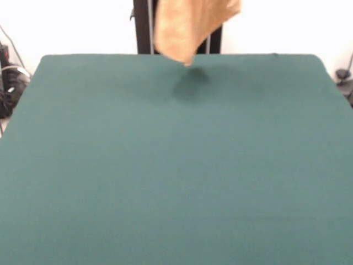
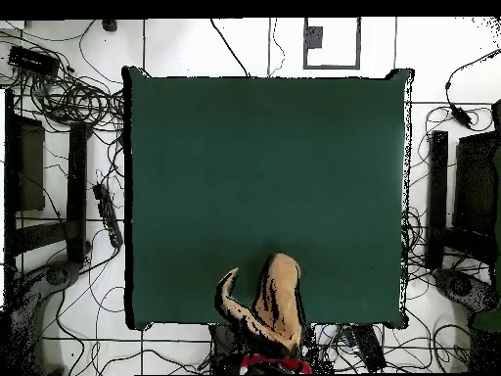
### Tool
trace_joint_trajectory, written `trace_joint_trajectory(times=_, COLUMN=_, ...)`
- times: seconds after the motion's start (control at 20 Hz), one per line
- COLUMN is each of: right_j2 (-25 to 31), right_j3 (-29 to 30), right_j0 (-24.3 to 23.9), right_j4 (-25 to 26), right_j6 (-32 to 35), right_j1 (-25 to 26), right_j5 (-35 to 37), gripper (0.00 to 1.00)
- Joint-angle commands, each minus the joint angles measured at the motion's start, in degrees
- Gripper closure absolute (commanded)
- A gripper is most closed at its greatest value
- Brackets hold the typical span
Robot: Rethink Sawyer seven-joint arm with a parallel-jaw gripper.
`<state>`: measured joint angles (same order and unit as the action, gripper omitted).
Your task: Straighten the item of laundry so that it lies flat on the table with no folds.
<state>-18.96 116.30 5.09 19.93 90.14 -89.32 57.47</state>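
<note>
The orange-tan towel (image 1: 187, 25) hangs in the air, bunched into a drooping fold, over the far middle of the green table (image 1: 176, 176). Its lowest tip hangs just above the cloth and casts a shadow there. In the overhead view the towel (image 2: 277, 299) sits over the table's (image 2: 264, 166) edge nearest the robot base. My red and black arm (image 2: 266, 363) shows just below it. The gripper itself is covered by the towel in the overhead view and lies above the top edge in the front view. The towel hangs from it. No label shows.
Cables and black equipment (image 2: 59, 98) lie on the floor along both sides of the table. The black pedestal (image 1: 142, 27) stands behind the table's far edge.
</note>
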Motion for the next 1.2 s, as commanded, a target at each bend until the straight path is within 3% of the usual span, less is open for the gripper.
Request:
trace_joint_trajectory(times=0.05, right_j2=0.72, right_j3=12.37, right_j0=-3.00, right_j4=-6.17, right_j6=-2.63, right_j1=2.96, right_j5=-7.58, gripper=1.00)
trace_joint_trajectory(times=0.4, right_j2=7.59, right_j3=13.14, right_j0=-3.74, right_j4=-8.62, right_j6=0.95, right_j1=12.51, right_j5=-16.22, gripper=1.00)
trace_joint_trajectory(times=0.75, right_j2=10.59, right_j3=8.42, right_j0=-3.48, right_j4=-8.19, right_j6=4.49, right_j1=19.04, right_j5=-19.22, gripper=1.00)
trace_joint_trajectory(times=1.1, right_j2=13.40, right_j3=1.43, right_j0=-3.01, right_j4=-6.78, right_j6=9.75, right_j1=32.77, right_j5=-33.01, gripper=1.00)
trace_joint_trajectory(times=1.2, right_j2=13.11, right_j3=0.62, right_j0=-2.55, right_j4=-6.07, right_j6=10.41, right_j1=34.61, right_j5=-35.98, gripper=1.00)
